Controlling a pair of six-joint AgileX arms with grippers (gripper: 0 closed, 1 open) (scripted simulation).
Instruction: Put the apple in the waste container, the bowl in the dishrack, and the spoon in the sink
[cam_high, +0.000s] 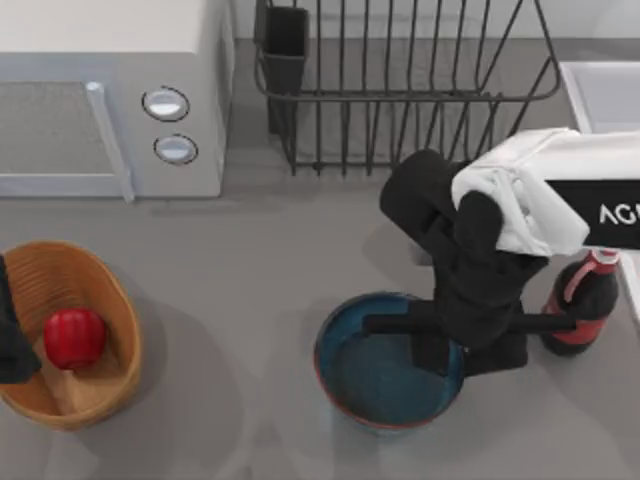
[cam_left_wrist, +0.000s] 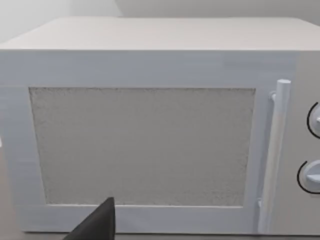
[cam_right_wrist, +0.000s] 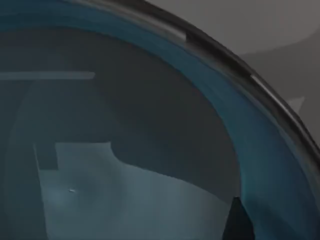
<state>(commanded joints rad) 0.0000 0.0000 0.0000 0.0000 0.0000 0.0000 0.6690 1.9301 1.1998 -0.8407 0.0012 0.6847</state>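
Glossy red apple (cam_high: 74, 337) lay inside oval orange-tan ribbed basket (cam_high: 105, 290), top view's left. Left gripper (cam_high: 12, 340) idle at that edge; finger state indeterminate. Right gripper (cam_high: 438, 352) hung directly over right rim of wide blue-teal bowl (cam_high: 375, 375), clearly nearer arm; finger spread indeterminate. Dark grey wire dishrack (cam_high: 400, 90) stood behind bowl, toward table's far edge.
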